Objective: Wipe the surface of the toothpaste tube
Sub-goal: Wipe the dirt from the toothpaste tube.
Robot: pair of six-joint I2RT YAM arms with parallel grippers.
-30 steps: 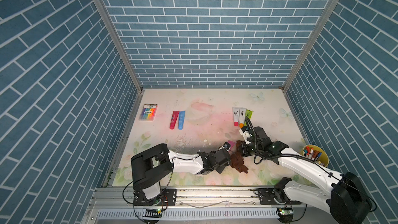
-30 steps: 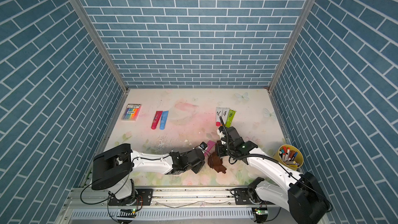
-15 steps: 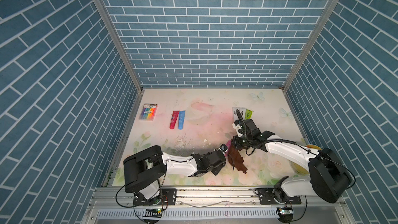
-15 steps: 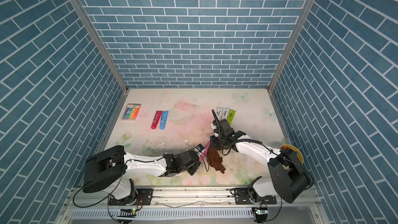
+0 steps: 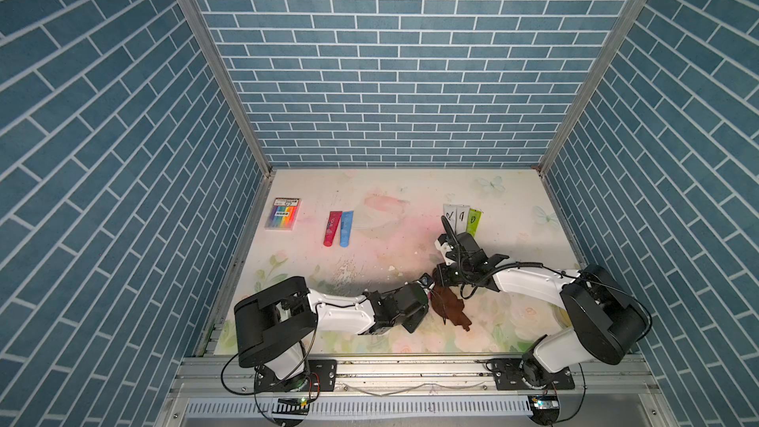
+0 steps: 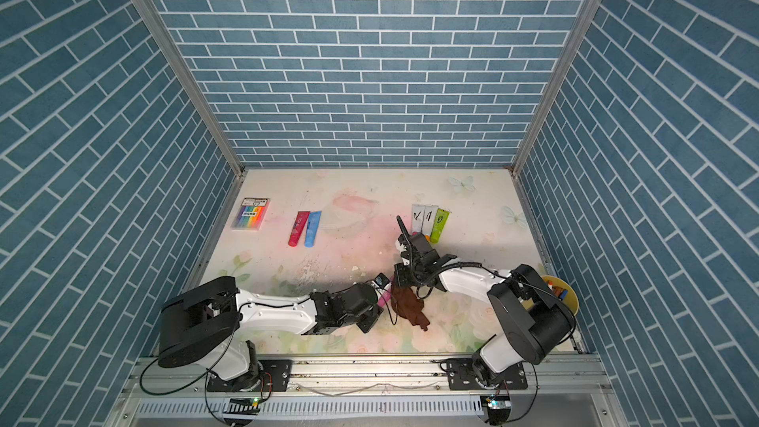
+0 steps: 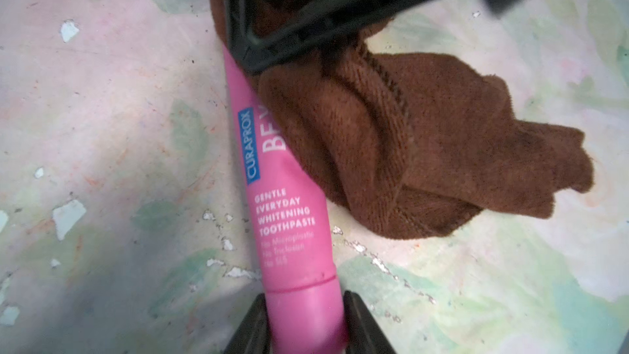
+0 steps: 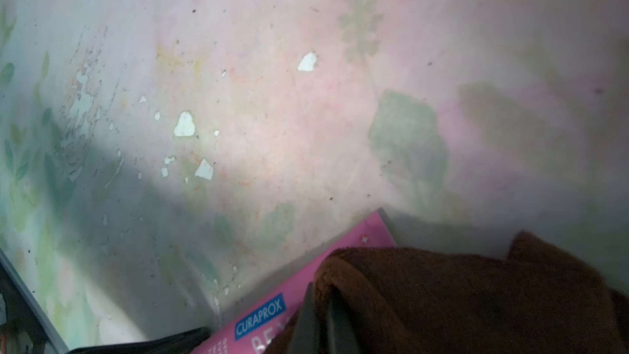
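Note:
A pink toothpaste tube (image 7: 289,199) lies on the floral table near the front middle. My left gripper (image 7: 304,304) is closing on its cap end, one finger on each side. A crumpled brown cloth (image 7: 425,151) covers the tube's far half and spreads onto the table beside it. My right gripper (image 8: 323,318) is shut on a fold of the cloth (image 8: 476,301), right above the tube (image 8: 340,260). In both top views the two grippers meet at the cloth (image 5: 449,308) (image 6: 410,306), and a strip of the pink tube (image 6: 386,295) shows there.
A red tube (image 5: 332,227) and a blue tube (image 5: 346,227) lie at the back left, beside a box of markers (image 5: 283,213). A group of three tubes (image 5: 462,217) lies at the back right. A yellow bowl of pens (image 6: 560,293) sits behind the right arm.
My left jaws have closed in on the tube's cap end. My right gripper has carried the cloth leftward over the tube, and that arm's elbow has swung back.

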